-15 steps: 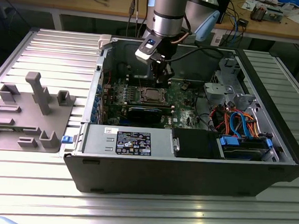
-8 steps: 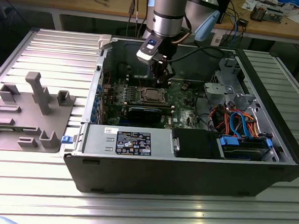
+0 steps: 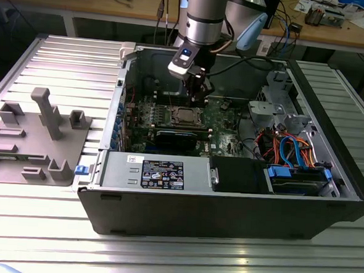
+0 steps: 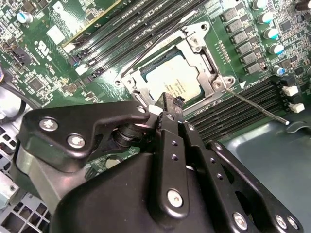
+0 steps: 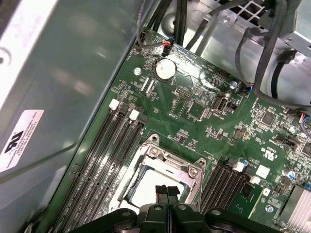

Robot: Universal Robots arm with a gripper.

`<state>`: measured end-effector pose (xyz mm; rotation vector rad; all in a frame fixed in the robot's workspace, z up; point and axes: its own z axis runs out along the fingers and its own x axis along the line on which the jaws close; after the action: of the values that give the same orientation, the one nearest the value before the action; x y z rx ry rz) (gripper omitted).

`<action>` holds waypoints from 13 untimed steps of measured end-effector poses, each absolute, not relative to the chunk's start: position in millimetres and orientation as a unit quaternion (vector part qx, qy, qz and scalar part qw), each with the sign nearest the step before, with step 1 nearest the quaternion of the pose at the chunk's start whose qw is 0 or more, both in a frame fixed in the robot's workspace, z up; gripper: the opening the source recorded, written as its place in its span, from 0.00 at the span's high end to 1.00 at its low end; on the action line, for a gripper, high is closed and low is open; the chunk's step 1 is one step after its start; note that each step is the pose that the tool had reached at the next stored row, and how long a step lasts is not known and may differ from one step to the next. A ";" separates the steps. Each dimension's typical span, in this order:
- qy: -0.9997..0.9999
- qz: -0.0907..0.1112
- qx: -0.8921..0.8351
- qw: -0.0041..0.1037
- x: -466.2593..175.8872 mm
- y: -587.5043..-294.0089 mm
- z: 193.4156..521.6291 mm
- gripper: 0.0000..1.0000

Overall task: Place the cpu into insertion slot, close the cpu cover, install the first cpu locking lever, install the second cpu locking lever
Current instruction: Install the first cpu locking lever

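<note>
Gripper (image 5: 166, 193), fingers pressed together, hovers over the covered cpu (image 4: 167, 80); a lever (image 4: 255, 105) needs a slow, steady push.

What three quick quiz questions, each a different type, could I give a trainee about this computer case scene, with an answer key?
1. True or false: the cpu lies in the insertion slot with the cpu cover down over it.
2. Multiple choice: the gripper is closest to A) the blue cables, B) the cpu, C) the grey fixture outside the case.
3. Fill in: the long black slots beside the socket sit on a ____ circuit board.

Key: 1 true; 2 B; 3 green.
</note>
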<state>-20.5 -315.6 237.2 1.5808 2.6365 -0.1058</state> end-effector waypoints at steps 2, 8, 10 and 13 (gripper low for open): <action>0.860 -0.034 0.509 0.033 -20.5 -315.6 237.2 0.89; 0.868 -0.034 0.494 0.034 -20.5 -315.6 237.2 0.89; 0.871 -0.034 0.488 0.034 -20.5 -315.6 237.2 0.89; 0.876 -0.033 0.480 0.034 -20.5 -315.6 237.2 0.89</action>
<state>-20.5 -315.6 237.2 1.4751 2.6939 -0.1024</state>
